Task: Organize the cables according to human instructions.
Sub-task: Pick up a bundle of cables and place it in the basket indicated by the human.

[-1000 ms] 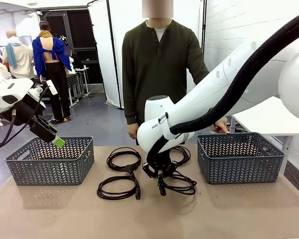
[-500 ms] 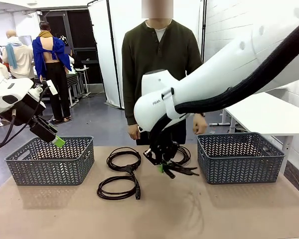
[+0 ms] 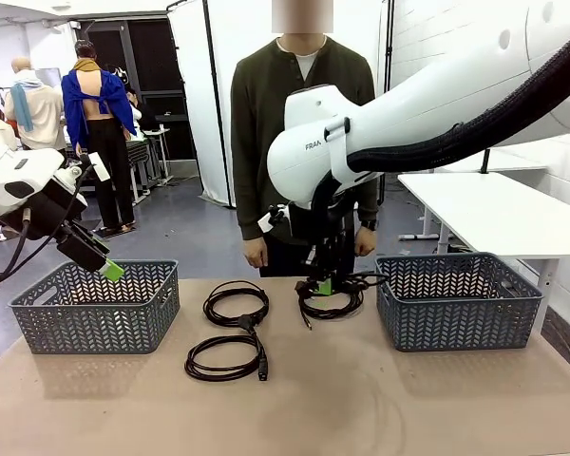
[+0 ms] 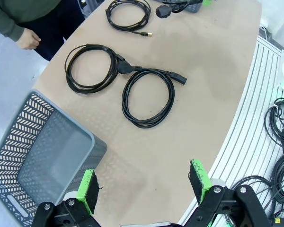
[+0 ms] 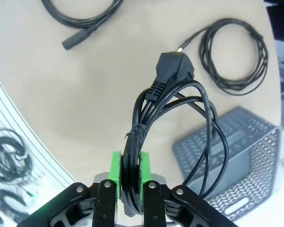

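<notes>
Looks like some robotics lab tbh: white-painted brick wall (image 3: 446, 57), partition screens (image 3: 192, 95), plain white worktable (image 3: 499, 214), grey floor (image 3: 185, 237).

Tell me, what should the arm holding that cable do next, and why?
Probably swing it over the nearest basket: the right gripper is shut on a cable coil hanging above the table, right beside that basket.

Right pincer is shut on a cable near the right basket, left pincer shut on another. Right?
No. The left pincer is open and holds nothing, as the left wrist view shows. The right pincer is indeed shut on a cable near the right basket.
</notes>
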`<state>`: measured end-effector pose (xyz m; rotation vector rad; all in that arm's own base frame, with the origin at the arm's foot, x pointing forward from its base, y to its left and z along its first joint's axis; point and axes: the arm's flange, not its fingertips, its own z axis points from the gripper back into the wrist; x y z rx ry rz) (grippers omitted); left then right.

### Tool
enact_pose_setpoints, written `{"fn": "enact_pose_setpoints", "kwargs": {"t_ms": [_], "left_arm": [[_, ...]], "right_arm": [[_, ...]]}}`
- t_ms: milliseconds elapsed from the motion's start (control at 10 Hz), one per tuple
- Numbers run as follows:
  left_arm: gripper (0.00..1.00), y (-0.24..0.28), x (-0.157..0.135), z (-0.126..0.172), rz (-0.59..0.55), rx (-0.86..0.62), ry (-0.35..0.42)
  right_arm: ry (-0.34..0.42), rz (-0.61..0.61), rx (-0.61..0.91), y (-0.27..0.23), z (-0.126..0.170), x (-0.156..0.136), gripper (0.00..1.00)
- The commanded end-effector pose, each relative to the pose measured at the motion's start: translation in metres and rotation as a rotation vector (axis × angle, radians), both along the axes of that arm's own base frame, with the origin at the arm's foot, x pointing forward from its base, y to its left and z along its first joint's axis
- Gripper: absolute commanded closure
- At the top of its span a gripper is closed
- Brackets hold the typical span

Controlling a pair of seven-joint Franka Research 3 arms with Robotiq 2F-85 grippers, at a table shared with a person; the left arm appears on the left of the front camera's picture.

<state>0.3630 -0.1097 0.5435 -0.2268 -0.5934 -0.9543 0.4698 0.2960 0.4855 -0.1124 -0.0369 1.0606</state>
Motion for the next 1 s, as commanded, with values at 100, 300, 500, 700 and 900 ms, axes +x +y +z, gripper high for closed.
{"fn": "enact_pose_setpoints", "kwargs": {"t_ms": [100,300,500,700,900], "left_arm": [[0.00,0.002,0.001,0.000,-0.003,-0.006,0.002],[0.00,0.002,0.001,0.000,-0.003,-0.006,0.002],[0.00,0.002,0.001,0.000,-0.003,-0.006,0.002],[0.00,0.002,0.001,0.000,-0.003,-0.006,0.002],[0.00,0.002,0.001,0.000,-0.003,-0.006,0.002]], "right_arm": [[0.000,0.000,0.000,0.000,0.000,0.000,1.00],[0.000,0.000,0.000,0.000,0.000,0.000,1.00],[0.000,0.000,0.000,0.000,0.000,0.000,1.00],[0.005,0.020,-0.003,-0.001,-0.001,0.001,1.00],[-0.027,0.071,-0.016,-0.027,0.025,0.007,1.00]]}}
